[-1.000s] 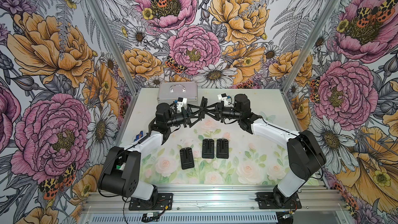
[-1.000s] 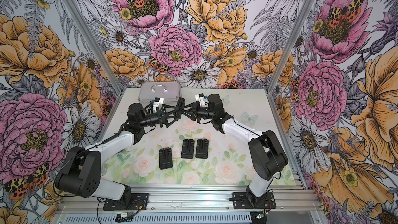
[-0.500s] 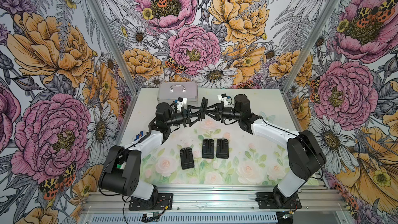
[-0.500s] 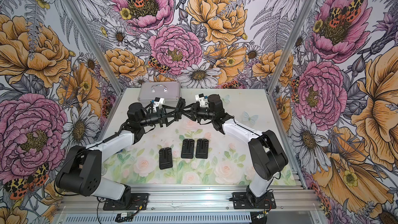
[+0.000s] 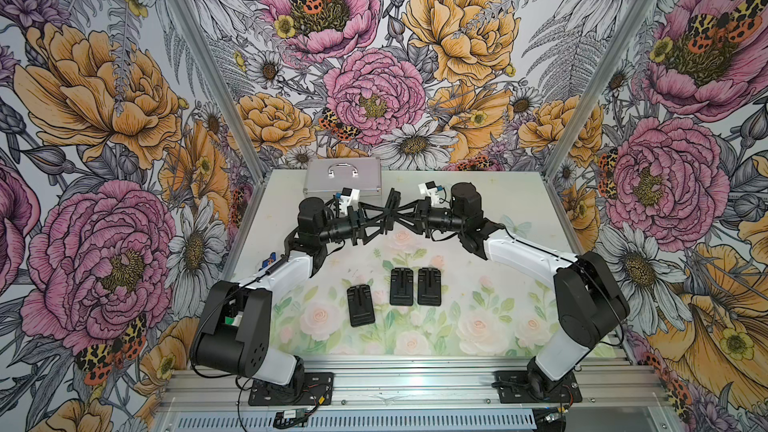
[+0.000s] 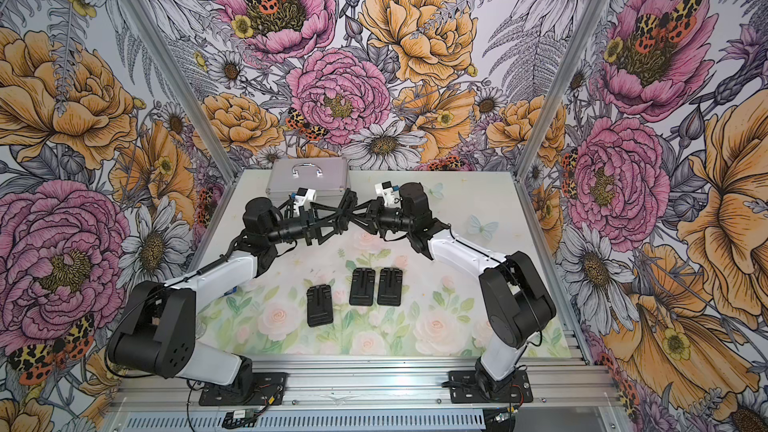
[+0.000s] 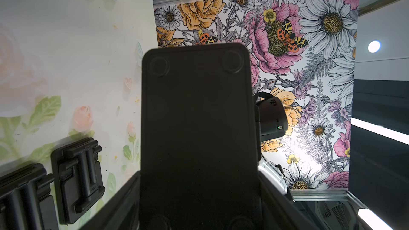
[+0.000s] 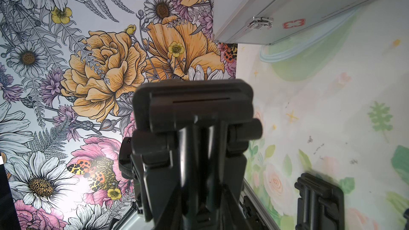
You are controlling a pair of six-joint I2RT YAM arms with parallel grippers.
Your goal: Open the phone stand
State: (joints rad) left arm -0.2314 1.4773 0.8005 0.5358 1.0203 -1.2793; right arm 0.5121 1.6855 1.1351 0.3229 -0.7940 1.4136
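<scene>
In both top views, phone stand runs front-to-back.

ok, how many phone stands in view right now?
4 phone stands. Three lie folded on the table: one alone, two side by side. The fourth phone stand is up between the left gripper and right gripper. None seems hidden.

In your left wrist view, the phone stand fills the middle, cut off at the picture's edge, and hides how the left gripper meets it. Your right wrist view shows it blurred, covering the fingertips of the right gripper. In both top views, dark stand and dark jaws merge, too small to separate.
</scene>
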